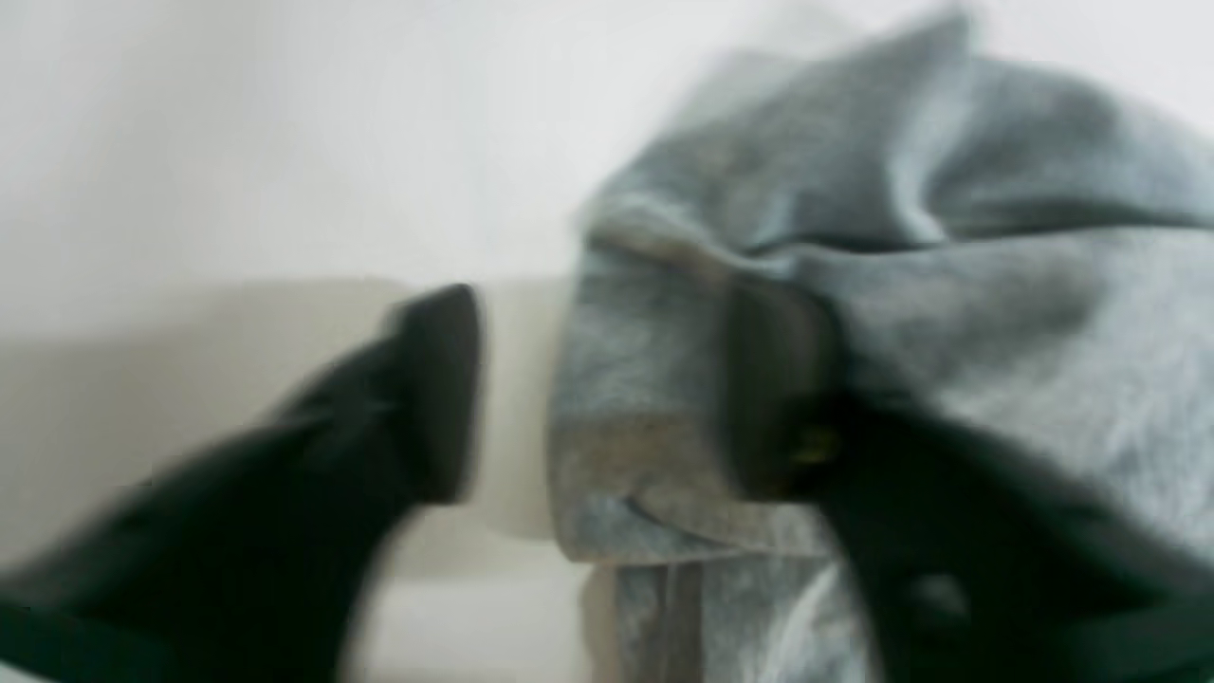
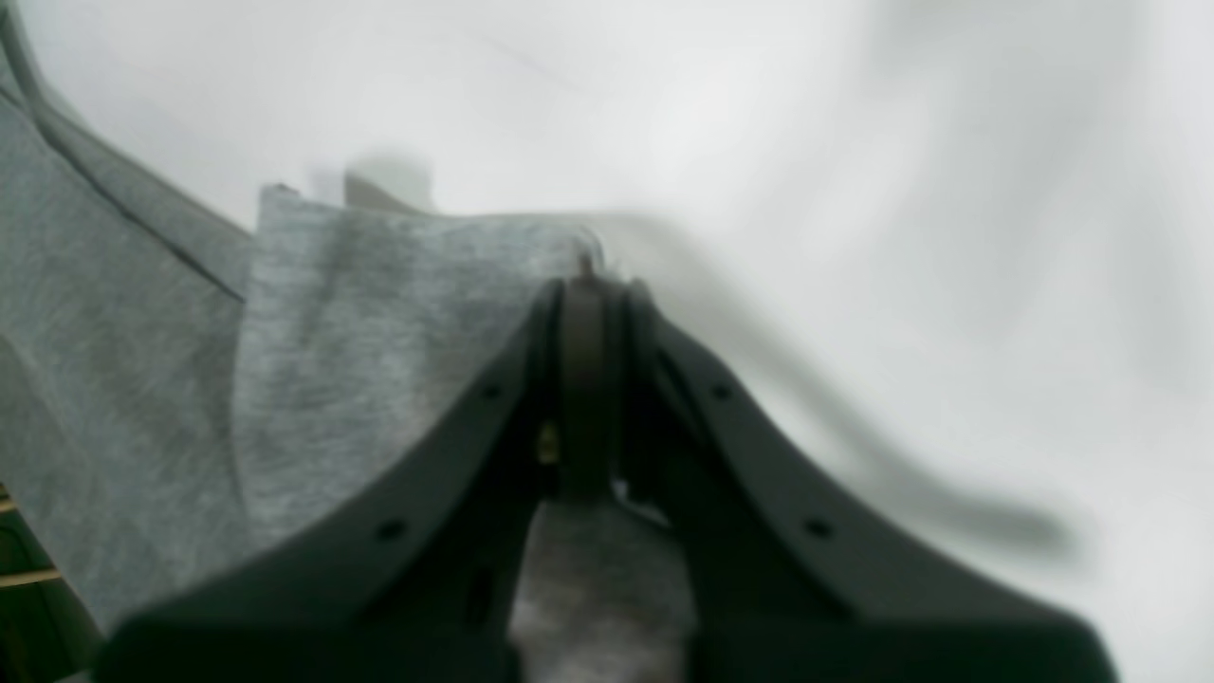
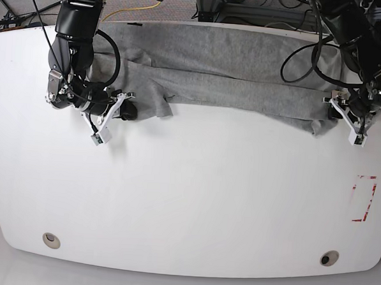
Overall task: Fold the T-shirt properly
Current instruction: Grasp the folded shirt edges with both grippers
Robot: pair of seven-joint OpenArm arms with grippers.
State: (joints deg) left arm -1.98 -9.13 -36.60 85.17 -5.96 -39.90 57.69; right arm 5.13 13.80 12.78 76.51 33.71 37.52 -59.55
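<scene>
Grey cloth fills the far strip of the white table (image 3: 187, 206): the T-shirt (image 3: 226, 71) lies stretched across the back edge, folded over on itself along a long crease, with its near hem running roughly level from one arm to the other. At the base view's left the hem ends in a bunched corner; at its right it ends in a small drooping flap near the table's side edge.

The right gripper (image 2: 588, 285) sits at the bunched corner. Its jaws are pressed together, and the wrist view shows a thin edge of the grey fabric pinched between them, with more cloth spread to one side and bare white surface to the other.

The left gripper (image 1: 607, 389) is at the drooping flap. Its wrist view is blurred; the jaws stand apart, one finger (image 1: 436, 398) in free space over the table and the other wrapped in folds of the shirt, so cloth lies between them but is not clamped.

In front of the shirt the table is wide and bare all the way to its near rim, apart from a red tape rectangle (image 3: 364, 198) near the base view's right edge and two round holes (image 3: 51, 240) close to the front edge.
</scene>
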